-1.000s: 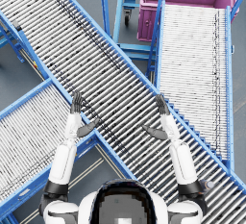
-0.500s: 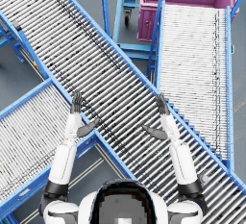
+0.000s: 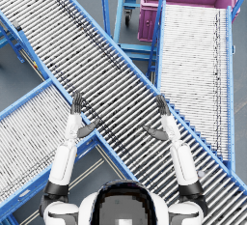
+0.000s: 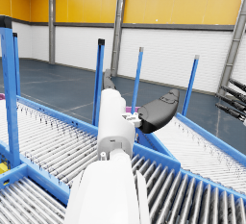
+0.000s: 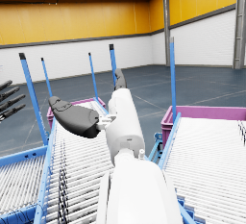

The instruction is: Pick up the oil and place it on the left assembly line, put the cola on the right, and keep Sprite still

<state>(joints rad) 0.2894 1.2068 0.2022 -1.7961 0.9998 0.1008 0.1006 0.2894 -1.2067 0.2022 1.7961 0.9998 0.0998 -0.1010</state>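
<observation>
Our left hand (image 3: 77, 119) and right hand (image 3: 165, 121) hover over the diagonal roller conveyor (image 3: 111, 74), fingers straight, thumbs spread, holding nothing. We cannot tell where the oil, cola or Sprite sit.

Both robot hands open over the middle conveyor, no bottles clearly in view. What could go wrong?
1. No oil, cola or Sprite shows clearly in any view; the left robot hand and right robot hand may close on nothing.
2. Reaching the left line crosses the blue rail; the arm could clip it.
</observation>
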